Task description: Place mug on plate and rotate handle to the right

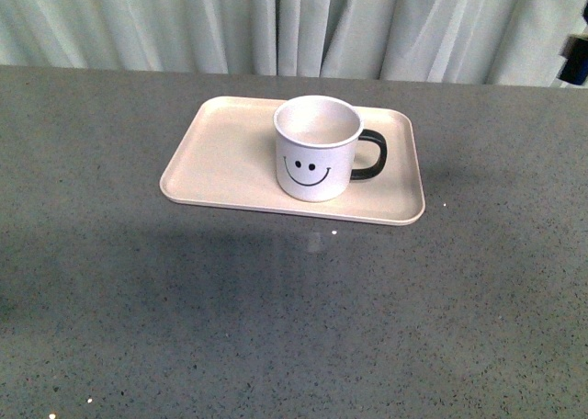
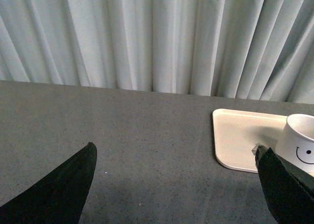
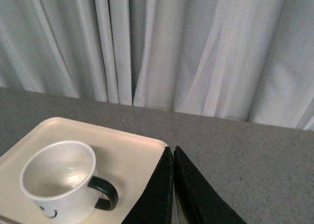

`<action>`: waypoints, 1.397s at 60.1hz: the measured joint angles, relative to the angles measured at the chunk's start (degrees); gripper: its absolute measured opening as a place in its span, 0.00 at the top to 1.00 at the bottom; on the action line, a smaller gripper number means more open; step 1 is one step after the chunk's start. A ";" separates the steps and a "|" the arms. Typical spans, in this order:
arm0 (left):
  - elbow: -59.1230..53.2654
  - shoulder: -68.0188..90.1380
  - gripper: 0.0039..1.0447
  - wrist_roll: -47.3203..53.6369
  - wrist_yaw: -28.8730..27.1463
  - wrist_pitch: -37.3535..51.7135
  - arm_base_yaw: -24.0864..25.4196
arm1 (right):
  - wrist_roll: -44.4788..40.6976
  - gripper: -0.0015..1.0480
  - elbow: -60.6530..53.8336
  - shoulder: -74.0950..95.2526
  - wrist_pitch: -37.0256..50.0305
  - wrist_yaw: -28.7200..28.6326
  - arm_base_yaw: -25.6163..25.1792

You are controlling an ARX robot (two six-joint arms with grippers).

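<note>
— On the grey table point(image 1: 294, 327), what do you see from where you stand?

— Near the far edge lies the plate point(image 1: 220, 152), pale pink-beige, long side toward us. The mug point(image 1: 317, 148) stands upright on it, a little right of the plate's middle, smiley face turned to the front. Its inside looks empty.

— And the handle point(image 1: 372, 154)?

— Black, sticking out to the right, over the plate's right part, inside the rim.

— Are the arms anywhere near it?

— Neither touches it. From the front only a dark bit of something shows at the upper right edge, too little to name. The left gripper point(image 2: 176, 184) has its two dark fingers point(image 2: 59, 189) spread wide over bare table, with nothing between them; the plate's corner and the mug sit off beside one finger. The right gripper point(image 3: 173, 157) has its fingers point(image 3: 159, 194) pressed together, holding nothing, just beside the plate's edge on the handle side, apart from the mug.

— Behind it all?

— Pale curtain point(image 1: 276, 19), hanging in folds along the table's back.
</note>
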 joint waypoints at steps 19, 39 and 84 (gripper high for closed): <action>0.00 0.00 0.09 -0.02 -0.02 0.00 0.00 | 0.04 0.98 -11.26 -12.44 -1.07 -3.80 -4.09; 0.00 0.00 0.09 -0.02 0.00 0.00 0.00 | 0.04 0.98 -19.85 -25.70 -5.90 -4.02 -4.31; 0.00 0.00 0.09 -0.02 0.00 0.00 0.00 | 0.04 0.98 -22.62 -58.47 -34.25 -4.02 -4.31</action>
